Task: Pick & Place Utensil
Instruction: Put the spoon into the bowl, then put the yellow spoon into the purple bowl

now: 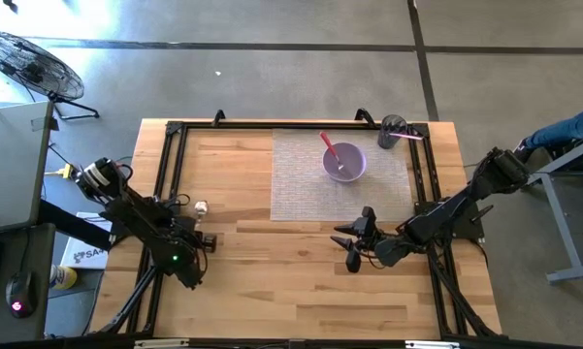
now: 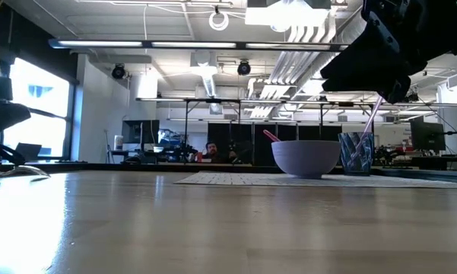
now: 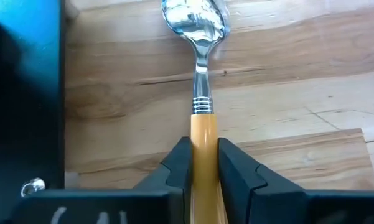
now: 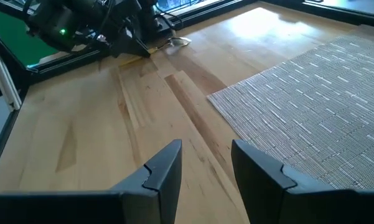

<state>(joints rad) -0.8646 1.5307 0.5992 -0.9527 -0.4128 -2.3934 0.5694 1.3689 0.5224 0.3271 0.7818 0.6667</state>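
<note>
Early stage: left gripper [image 3: 204, 171] clenched on the spoon [image 3: 199, 93] at the high view's left-centre, transfer to the bowl [image 1: 344, 161] pending; right gripper [image 4: 202, 165] released, idle lower right.

Almost nothing could be read. The one legible scrap was on a white box [image 1: 81, 250] lying on the floor by the table's left edge, partly hidden beneath the left arm: dark capital letters beginning "SA", with the rest cut off. No other label, brand, number or sign was legible on the table, the arms or in the room behind.
</note>
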